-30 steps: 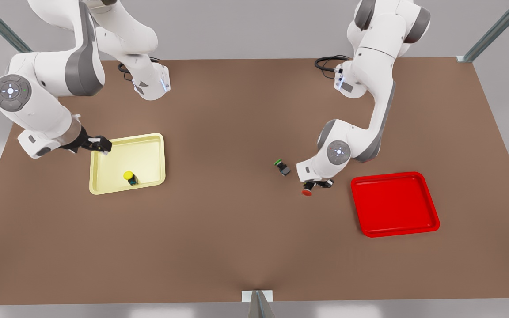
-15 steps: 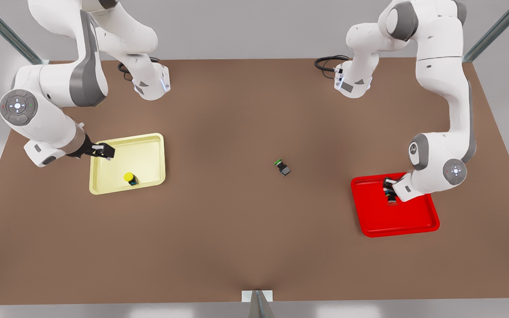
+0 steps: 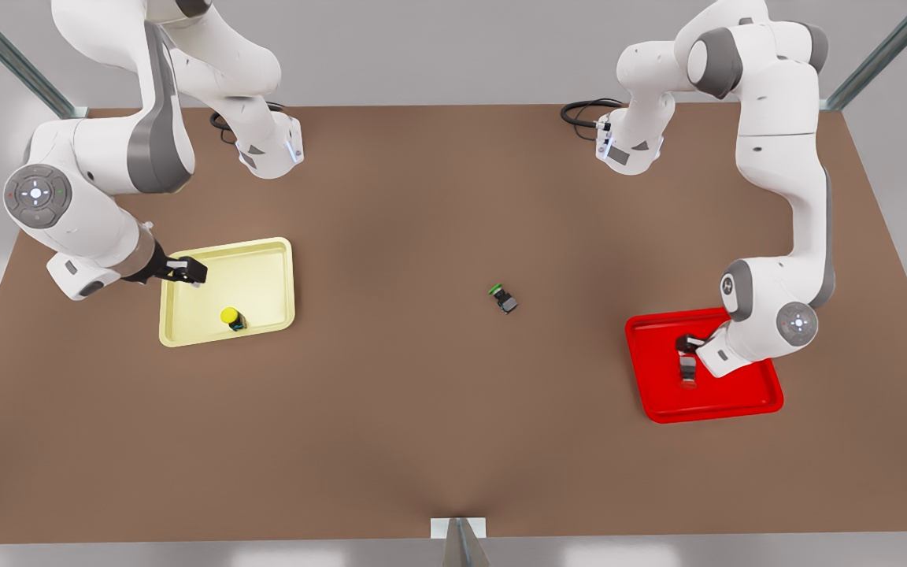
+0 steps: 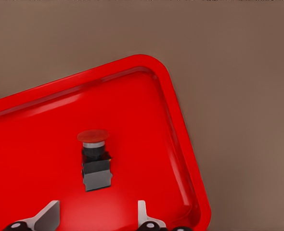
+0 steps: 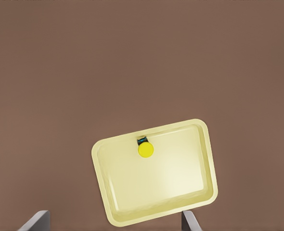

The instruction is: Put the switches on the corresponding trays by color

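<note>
The red switch (image 4: 95, 163) lies in the red tray (image 4: 154, 120), free of my left gripper (image 4: 95, 215), which hovers just behind it, open and empty. In the front view that gripper (image 3: 687, 348) is over the red tray (image 3: 745, 398) at the front view's right, with the red switch (image 3: 687, 370) under it. The yellow switch (image 3: 230, 317) stands in the pale yellow tray (image 3: 264, 256). My right gripper (image 3: 186, 272) hangs open above that tray's far left corner. In the right wrist view the yellow switch (image 5: 145, 149) sits in the yellow tray (image 5: 171, 183) below the wide-open right gripper (image 5: 113, 222).
A green-capped switch (image 3: 503, 297) lies on the brown table (image 3: 422, 409) between the two trays. Both arm bases and a black cable (image 3: 583, 113) stand along the far edge. Metal frame posts rise at the table's corners.
My left gripper carried the red switch from mid-table across to the red tray and let it go there. The right arm only drifted slightly.
</note>
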